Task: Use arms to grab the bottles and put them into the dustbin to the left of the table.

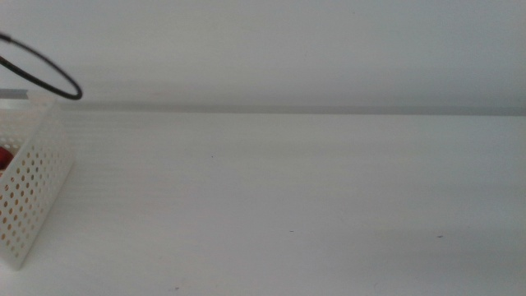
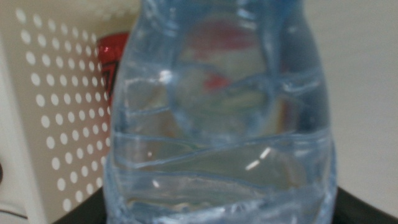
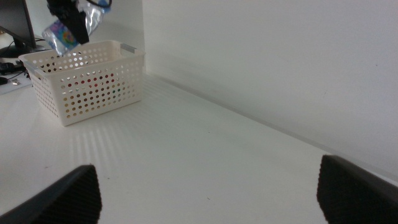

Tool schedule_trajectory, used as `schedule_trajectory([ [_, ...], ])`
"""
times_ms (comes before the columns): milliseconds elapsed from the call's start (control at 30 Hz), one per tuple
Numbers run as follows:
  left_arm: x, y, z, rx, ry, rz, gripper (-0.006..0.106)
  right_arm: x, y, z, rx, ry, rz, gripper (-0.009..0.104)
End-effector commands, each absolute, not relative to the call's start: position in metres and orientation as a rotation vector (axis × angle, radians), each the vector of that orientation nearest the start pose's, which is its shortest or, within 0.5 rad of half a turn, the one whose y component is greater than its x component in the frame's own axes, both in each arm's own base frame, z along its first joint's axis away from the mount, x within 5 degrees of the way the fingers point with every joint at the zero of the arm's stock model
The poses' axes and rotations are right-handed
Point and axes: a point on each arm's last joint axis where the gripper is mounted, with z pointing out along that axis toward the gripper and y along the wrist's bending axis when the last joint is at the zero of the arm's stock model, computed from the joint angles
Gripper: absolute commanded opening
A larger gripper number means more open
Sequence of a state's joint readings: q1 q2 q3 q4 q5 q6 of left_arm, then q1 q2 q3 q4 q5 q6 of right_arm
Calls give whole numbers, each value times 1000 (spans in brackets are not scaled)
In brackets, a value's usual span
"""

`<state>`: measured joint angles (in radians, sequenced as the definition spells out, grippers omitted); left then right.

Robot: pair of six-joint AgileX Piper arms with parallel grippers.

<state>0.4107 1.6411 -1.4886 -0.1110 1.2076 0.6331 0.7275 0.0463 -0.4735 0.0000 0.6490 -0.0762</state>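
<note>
Above the dustbin [image 3: 87,84], we see the left gripper [image 3: 73,23] with fingers clamped on the water bottle [image 2: 221,118]; the right gripper [image 3: 208,193] waits over the tabletop [image 1: 312,205], fingers spread apart.

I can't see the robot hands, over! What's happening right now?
Left gripper shut on water bottle, over the dustbin. Right gripper open, waiting above the table. Red can already binned. Nothing blocking.

- Dustbin [image 3: 87,84]: white, walls patterned with rows of small round holes.
- Water bottle [image 2: 221,118]: clear, pale blue tint.
- Can [image 2: 113,53]: red.
- Table [image 1: 288,205]: plain white.
- Cable [image 1: 45,74]: black.
- Right gripper [image 3: 208,193]: dark jaws.
</note>
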Motion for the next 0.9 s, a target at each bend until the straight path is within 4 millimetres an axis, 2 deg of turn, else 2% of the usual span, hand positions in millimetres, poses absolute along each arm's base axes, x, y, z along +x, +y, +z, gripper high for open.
schedule_trajectory([
  [0, 317, 136, 313, 288, 2858, 55, -2, 14, 11, 303, -677, 1583, 475, 93],
  [167, 330, 149, 290, 289, 2896, 101, -1, 14, 11, 303, -677, 1583, 475, 93],
  [300, 339, 155, 274, 290, 2904, 107, 8, 14, 11, 303, -677, 1583, 475, 93],
  [467, 345, 158, 258, 282, 2938, 85, 36, 14, 11, 303, -677, 1583, 475, 93],
  [700, 346, 159, 259, 304, 2926, 121, 94, 14, 11, 303, -677, 1583, 475, 93],
  [800, 343, 150, 270, 327, 2913, 122, 94, 14, 11, 303, -677, 1583, 475, 93],
  [867, 338, 143, 287, 350, 2879, 164, 94, 14, 11, 303, -677, 1583, 475, 93],
])
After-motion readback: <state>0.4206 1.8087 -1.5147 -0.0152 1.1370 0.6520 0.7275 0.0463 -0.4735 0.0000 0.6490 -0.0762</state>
